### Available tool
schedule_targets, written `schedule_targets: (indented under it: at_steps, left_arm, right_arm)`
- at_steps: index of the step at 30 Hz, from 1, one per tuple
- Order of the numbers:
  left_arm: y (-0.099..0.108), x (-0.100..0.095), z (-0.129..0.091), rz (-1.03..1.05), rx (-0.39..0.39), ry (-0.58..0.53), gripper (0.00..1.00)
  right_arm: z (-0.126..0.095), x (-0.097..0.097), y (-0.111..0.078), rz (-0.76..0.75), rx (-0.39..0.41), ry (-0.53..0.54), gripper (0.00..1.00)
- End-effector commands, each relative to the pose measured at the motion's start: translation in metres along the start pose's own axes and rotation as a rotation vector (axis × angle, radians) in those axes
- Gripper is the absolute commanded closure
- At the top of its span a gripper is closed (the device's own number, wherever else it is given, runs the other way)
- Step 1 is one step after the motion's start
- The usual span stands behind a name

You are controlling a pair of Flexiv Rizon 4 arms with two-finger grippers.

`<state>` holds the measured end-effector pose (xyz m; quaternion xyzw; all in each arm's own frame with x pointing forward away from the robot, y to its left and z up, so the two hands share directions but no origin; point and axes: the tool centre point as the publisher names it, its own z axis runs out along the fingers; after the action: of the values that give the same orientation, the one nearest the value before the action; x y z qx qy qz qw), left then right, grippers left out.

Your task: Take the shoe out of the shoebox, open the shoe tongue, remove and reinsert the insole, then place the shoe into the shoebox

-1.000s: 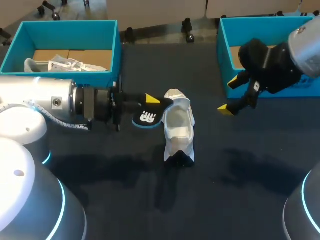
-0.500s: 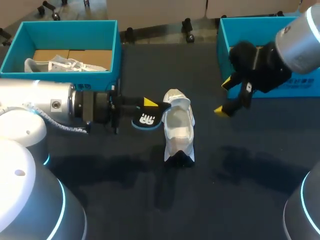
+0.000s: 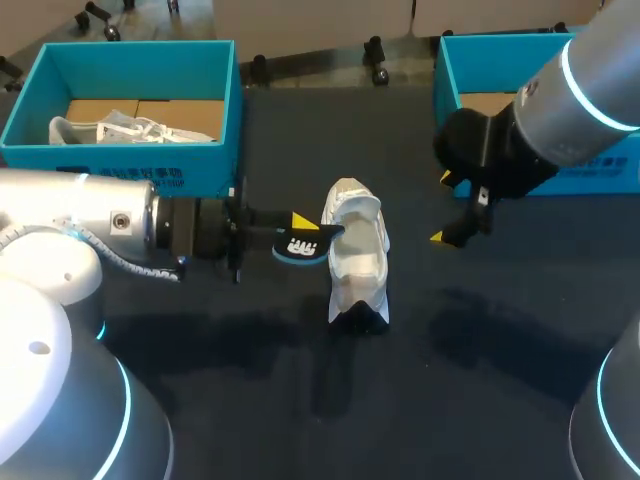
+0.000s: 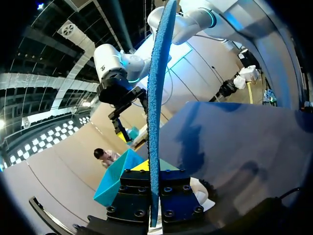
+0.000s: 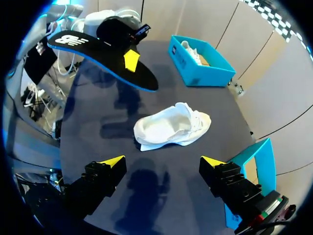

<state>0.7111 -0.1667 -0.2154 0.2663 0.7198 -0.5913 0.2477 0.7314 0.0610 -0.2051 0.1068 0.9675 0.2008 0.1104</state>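
Being pinched from both sides by the left gripper [image 4: 152,188], the black-topped, blue-backed insole [image 4: 155,98] is being shown edge-on in the left wrist view, so its face is being hidden there. A white logo is being displayed on it in the other views. The white shoe [image 3: 356,250] is being seen lying on the table [image 3: 250,400] between the left shoebox [image 3: 130,70] and the right shoebox [image 3: 500,65], which is being partly covered by the right arm. The right gripper [image 5: 161,164] is being held wide open and empty, apart from the shoe.
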Motion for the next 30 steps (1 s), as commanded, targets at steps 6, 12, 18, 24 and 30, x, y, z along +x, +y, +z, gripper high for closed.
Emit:
schedule_targets:
  at_steps: [6, 12, 18, 24, 30]
  left_arm:
    - [0.005, 0.014, 0.015, -0.016, 0.006, -0.029, 1.0]
    - [0.006, 0.016, 0.018, -0.022, 0.002, -0.03, 1.0]
    - [0.006, 0.016, 0.018, -0.022, 0.002, -0.03, 1.0]
    - [0.006, 0.016, 0.018, -0.022, 0.002, -0.03, 1.0]
    - [0.006, 0.016, 0.018, -0.022, 0.002, -0.03, 1.0]
  right_arm:
    - [0.035, -0.004, -0.005, -0.033, 0.003, 0.005, 0.0]
    - [0.044, -0.005, -0.011, 0.03, 0.07, 0.044, 0.0]
    - [0.044, -0.005, -0.011, 0.03, 0.07, 0.044, 0.0]
    - [0.044, -0.005, -0.011, 0.03, 0.07, 0.044, 0.0]
    - [0.044, -0.005, -0.011, 0.03, 0.07, 0.044, 0.0]
